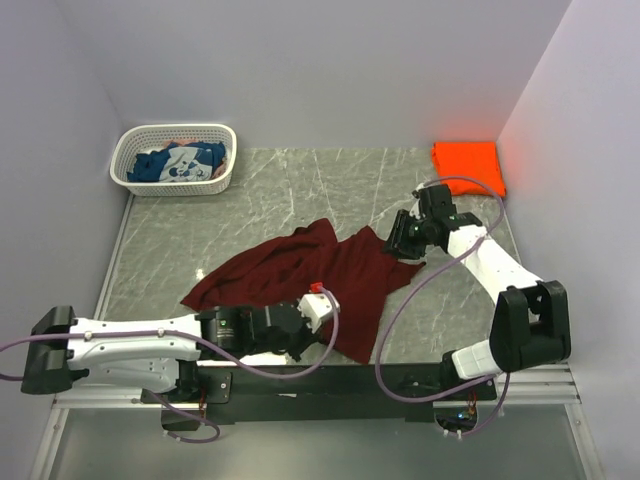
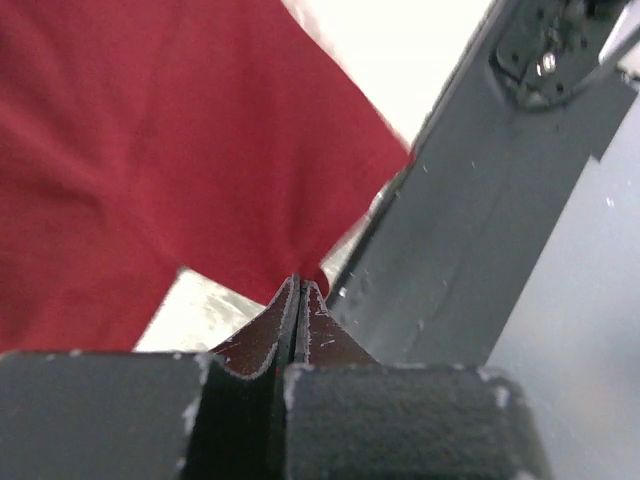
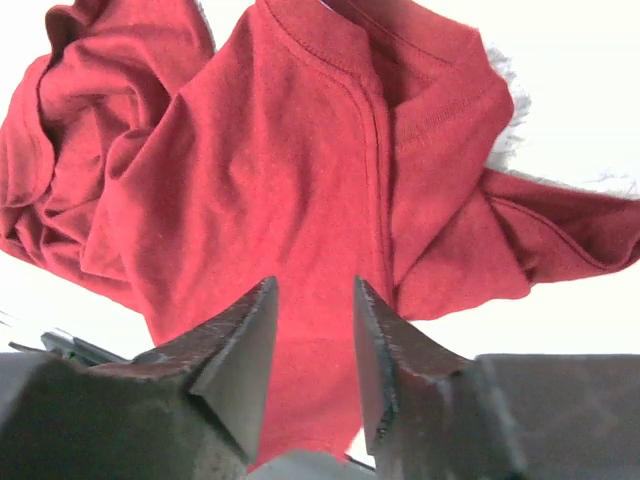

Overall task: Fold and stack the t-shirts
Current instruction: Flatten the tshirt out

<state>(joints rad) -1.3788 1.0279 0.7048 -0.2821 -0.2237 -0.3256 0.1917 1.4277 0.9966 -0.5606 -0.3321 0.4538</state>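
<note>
- Maroon cloth fills the middle of the top view. The maroon t-shirt [image 1: 300, 275] lies crumpled and unfolded on the grey marbled counter [image 1: 300, 190], reaching from the near edge toward the centre.
- Also in the top view, the orange t-shirt [image 1: 468, 165] lies folded in the far right corner. The blue t-shirt [image 1: 170, 165] sits inside a white lattice basket [image 1: 225, 135] at the far left.
- The left hand [image 1: 318, 318] rests at the maroon shirt's near edge, and the right hand [image 1: 400, 243] sits at its far right tip.
- Left wrist view: the left hand [image 2: 298, 290] has its jaws pressed together. A small pucker of the maroon t-shirt [image 2: 150, 150] is pinched at the tips, just beside a dark rail [image 2: 470, 220] along the counter's near edge.
- Right wrist view: the right hand [image 3: 314, 290] has its jaws partly apart and grips nothing. The maroon t-shirt [image 3: 300, 150] lies just beyond them, with what looks like its collar band at the top and bunched folds to the left.
- The step in hand appears to be spreading the maroon shirt flat before folding it.
- To do this well, the right hand should close on a single layer at a shoulder or hem corner, not on the bunched folds.
- Both hands should then draw apart evenly and low, so the cloth tightens without slipping from the left pinch, which holds little fabric.
- The hem is best kept away from the rail.
</note>
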